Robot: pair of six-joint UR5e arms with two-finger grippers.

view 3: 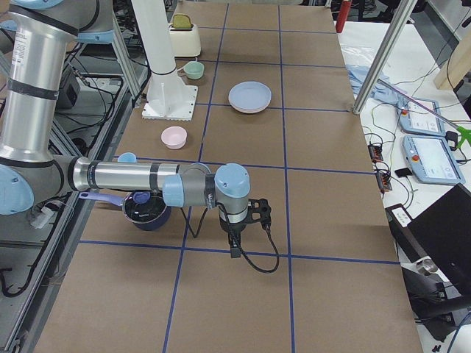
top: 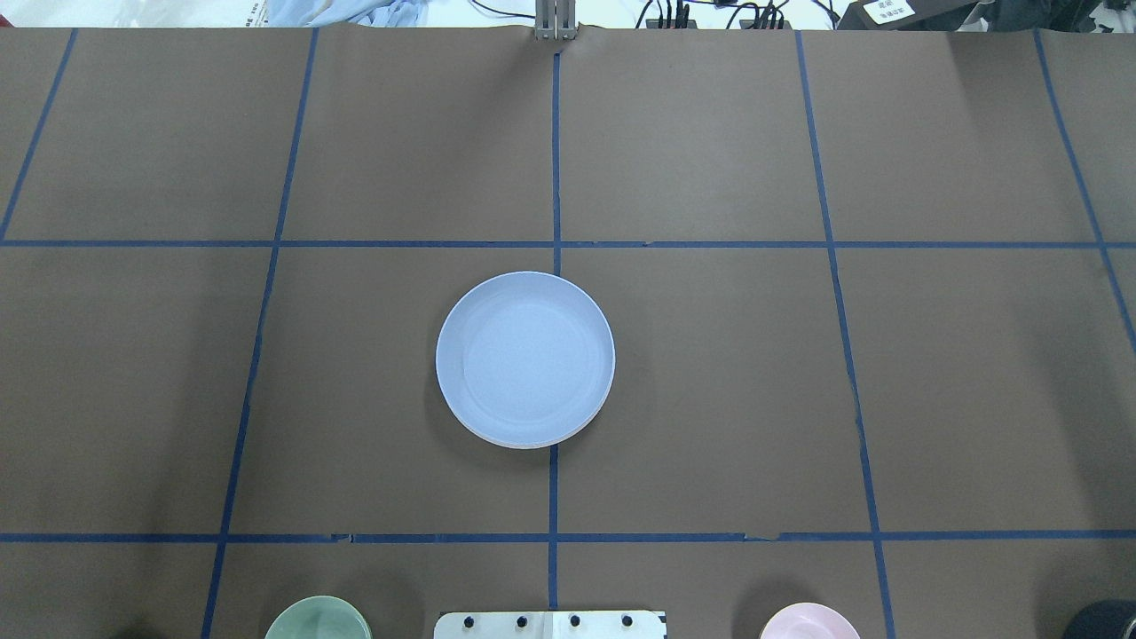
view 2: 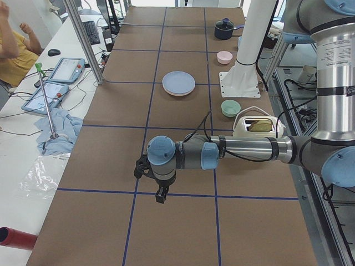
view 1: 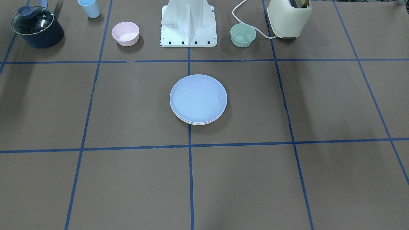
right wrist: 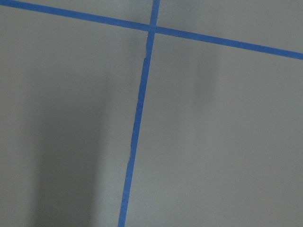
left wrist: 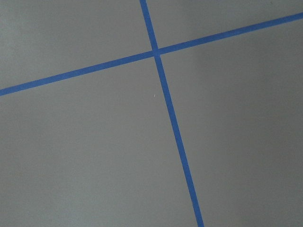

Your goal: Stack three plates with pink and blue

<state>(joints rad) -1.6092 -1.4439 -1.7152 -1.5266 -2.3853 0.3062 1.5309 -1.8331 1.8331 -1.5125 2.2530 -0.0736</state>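
Observation:
The three plates stand as one stack at the table's middle. The pale blue plate [view 1: 198, 97] is on top, and it also shows in the overhead view [top: 525, 355]. Only thin pale rims [view 1: 198, 122] of the plates below show at the stack's edge. The pink and cream plates are otherwise hidden. My left gripper [view 2: 161, 192] hangs over bare table far from the stack, and I cannot tell whether it is open or shut. My right gripper [view 3: 234, 241] hangs over bare table at the other end, and I cannot tell its state either. Both wrist views show only table and blue tape.
A small pink bowl [view 1: 125, 33] and a small green bowl [view 1: 243, 35] flank the robot base [view 1: 188, 25]. A cream toaster [view 1: 289, 17], a dark lidded pot [view 1: 36, 27] and a blue cup [view 1: 89, 8] stand along the robot's side.

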